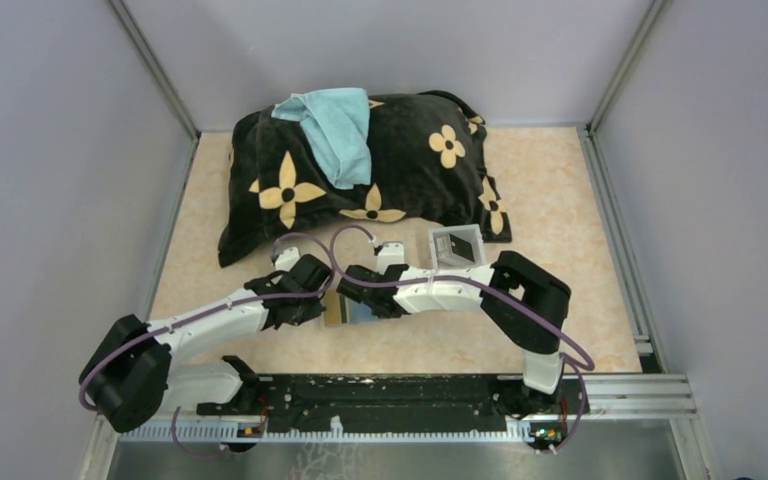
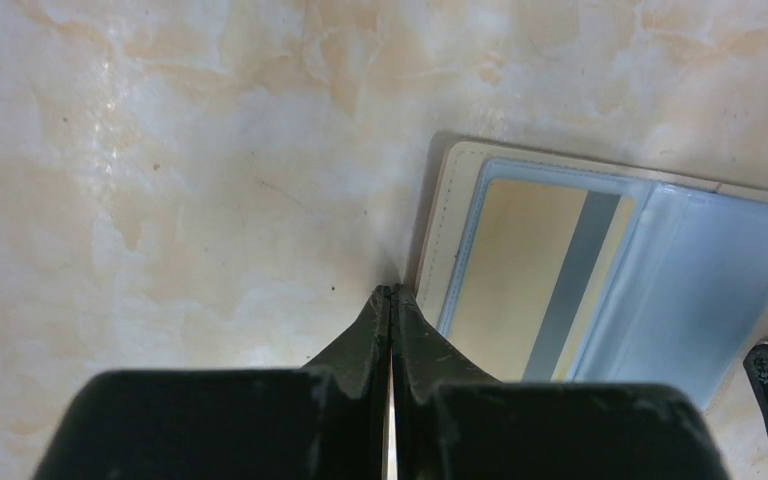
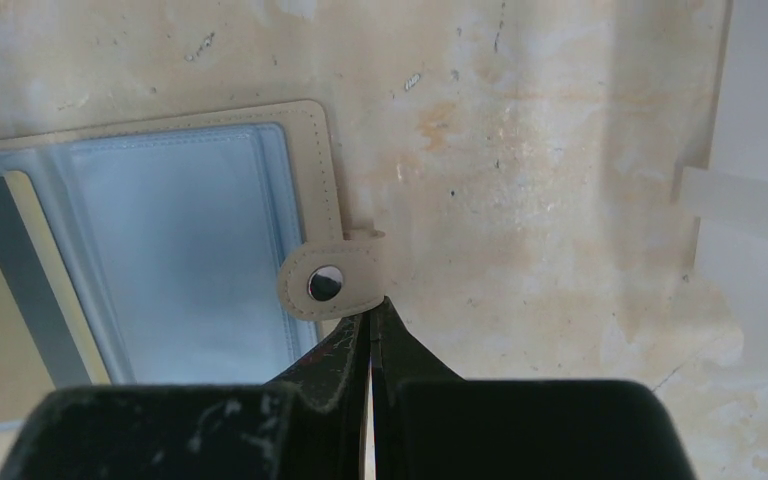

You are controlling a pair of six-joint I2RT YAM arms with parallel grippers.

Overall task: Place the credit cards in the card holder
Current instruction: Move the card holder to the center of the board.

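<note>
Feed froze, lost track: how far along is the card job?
Done: one gold card with a grey stripe sits sleeved in the open card holder. In hand: nothing; left gripper and right gripper, jaws shut, sit at the holder's opposite edges, the right beside the snap tab. Left: the neighbouring sleeve is empty, and a dark card lies in the white tray.

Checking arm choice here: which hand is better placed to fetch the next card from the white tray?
Right. The white tray holding dark cards lies nearest the right hand, visible in its wrist view; the left hand sits across the card holder from it.
</note>
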